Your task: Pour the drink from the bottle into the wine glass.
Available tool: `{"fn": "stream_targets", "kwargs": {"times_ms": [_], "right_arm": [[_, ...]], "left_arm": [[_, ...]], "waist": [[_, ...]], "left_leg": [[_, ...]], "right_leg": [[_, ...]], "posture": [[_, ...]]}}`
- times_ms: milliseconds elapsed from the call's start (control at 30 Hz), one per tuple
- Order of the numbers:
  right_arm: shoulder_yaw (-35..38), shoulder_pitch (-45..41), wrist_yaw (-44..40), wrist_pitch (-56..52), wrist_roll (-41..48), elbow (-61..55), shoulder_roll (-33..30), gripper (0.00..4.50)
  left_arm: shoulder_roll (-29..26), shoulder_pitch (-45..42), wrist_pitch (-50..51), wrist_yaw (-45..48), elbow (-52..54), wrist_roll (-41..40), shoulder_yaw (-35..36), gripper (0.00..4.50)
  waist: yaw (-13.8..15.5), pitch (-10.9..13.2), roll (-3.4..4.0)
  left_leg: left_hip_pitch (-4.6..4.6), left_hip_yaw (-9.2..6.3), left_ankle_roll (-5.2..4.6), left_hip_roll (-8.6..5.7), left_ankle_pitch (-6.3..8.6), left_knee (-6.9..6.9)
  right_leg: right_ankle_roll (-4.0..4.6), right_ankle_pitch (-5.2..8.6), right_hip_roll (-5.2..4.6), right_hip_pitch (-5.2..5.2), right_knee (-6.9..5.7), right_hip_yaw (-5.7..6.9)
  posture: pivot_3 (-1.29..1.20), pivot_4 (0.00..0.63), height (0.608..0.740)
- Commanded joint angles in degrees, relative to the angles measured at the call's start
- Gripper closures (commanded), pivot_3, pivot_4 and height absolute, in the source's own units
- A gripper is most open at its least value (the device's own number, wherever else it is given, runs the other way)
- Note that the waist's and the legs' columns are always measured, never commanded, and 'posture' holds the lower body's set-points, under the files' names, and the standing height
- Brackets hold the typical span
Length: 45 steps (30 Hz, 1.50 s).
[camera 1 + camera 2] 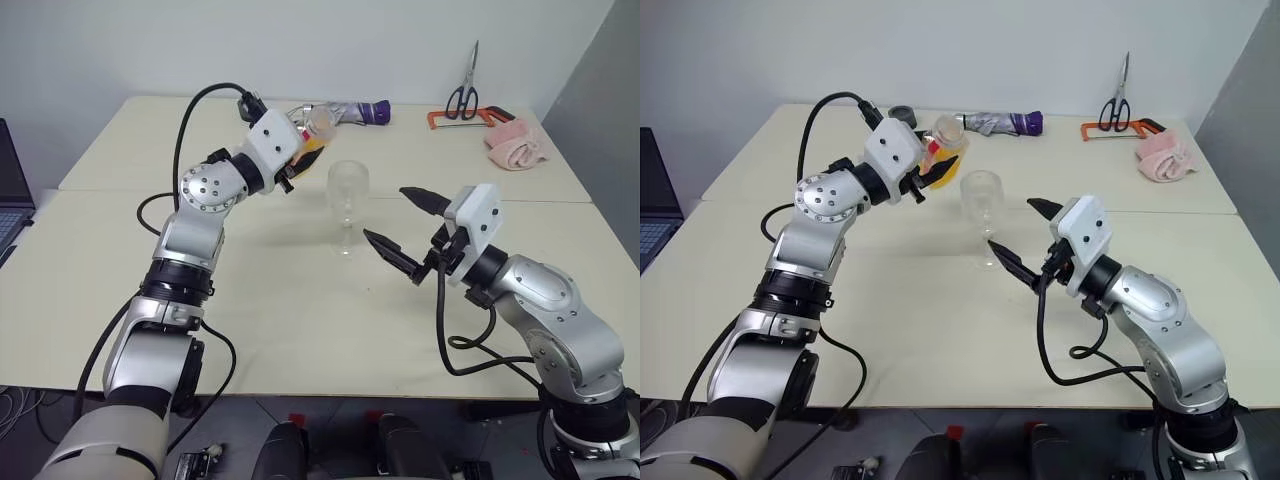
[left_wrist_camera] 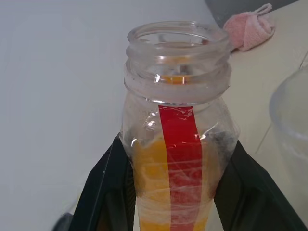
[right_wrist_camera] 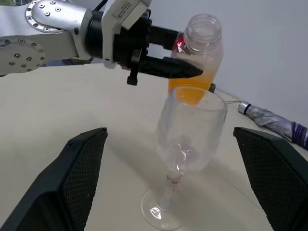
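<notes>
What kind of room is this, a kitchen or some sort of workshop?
Probably a lab or test room, not a kitchen: plain pale tables against a bare wall, with odd props at the back, such as scissors, a folded umbrella and a pink cloth.

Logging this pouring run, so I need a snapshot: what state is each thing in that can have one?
bottle: uncapped, part full, lifted and tilted beside the glass's rim
drink: all in the bottle
wine glass: upright on the table, empty
left gripper: jaws shut on bottle
right gripper: jaws open, empty
scissors: closed
umbrella: folded
</notes>
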<state>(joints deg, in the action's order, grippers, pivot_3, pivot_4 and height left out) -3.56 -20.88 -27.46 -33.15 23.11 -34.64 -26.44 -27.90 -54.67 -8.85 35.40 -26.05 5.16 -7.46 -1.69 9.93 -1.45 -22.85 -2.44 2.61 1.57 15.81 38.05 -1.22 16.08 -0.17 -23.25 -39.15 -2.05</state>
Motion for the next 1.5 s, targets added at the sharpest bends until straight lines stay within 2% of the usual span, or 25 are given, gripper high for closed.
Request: {"fn": "stream_targets", "kwargs": {"times_ms": [33,233,500,667,1500], "right_arm": [[-0.3,-1.0,0.5,1.7,-1.5,-0.6,0.5,0.00],[0.2,0.2,0.0,2.4,-1.9,-0.2,0.9,0.00],[4.5,3.4,-4.3,3.0,2.7,-1.8,-1.3,0.00],[5.7,3.8,-4.0,3.5,3.2,-2.0,-1.6,0.00],[8.3,5.9,-3.9,3.9,4.0,-4.0,-3.3,0.00]], "left_arm": [[-0.6,-2.4,-5.1,-1.2,-0.5,2.1,-0.3,2.79],[-1.4,-3.4,-11.2,-2.2,-4.0,6.0,-1.4,2.79],[-2.8,-5.7,-18.9,-5.1,-8.6,11.6,-3.2,2.79],[-3.5,-6.9,-22.5,-7.1,-10.7,14.7,-4.2,2.79],[-4.8,-11.8,-30.3,-15.8,-17.8,24.4,-8.1,2.79]], "waist": [[0.0,0.0,0.00],[0.0,0.0,0.00],[0.0,0.0,0.00],[0.0,0.0,0.00],[0.0,0.0,0.00]], "left_leg": [[0.00,0.01,0.00,0.00,0.00,0.00],[-0.02,0.03,0.00,0.00,0.00,0.00],[-0.02,0.04,-0.01,-0.01,0.00,0.00],[-0.02,0.05,-0.01,-0.01,0.00,0.00],[-0.01,0.08,-0.01,-0.02,0.00,0.01]], "right_leg": [[0.00,0.00,0.00,0.00,0.00,0.00],[0.00,0.00,0.00,-0.03,-0.01,0.00],[0.00,0.00,-0.01,-0.03,-0.01,0.00],[0.00,0.00,0.00,-0.03,-0.03,0.00],[0.00,0.00,-0.01,-0.03,-0.06,-0.01]], "posture": [[0.00,0.150,0.740],[0.00,0.150,0.740],[0.00,0.150,0.740],[0.00,0.150,0.740],[0.00,0.150,0.740]]}}
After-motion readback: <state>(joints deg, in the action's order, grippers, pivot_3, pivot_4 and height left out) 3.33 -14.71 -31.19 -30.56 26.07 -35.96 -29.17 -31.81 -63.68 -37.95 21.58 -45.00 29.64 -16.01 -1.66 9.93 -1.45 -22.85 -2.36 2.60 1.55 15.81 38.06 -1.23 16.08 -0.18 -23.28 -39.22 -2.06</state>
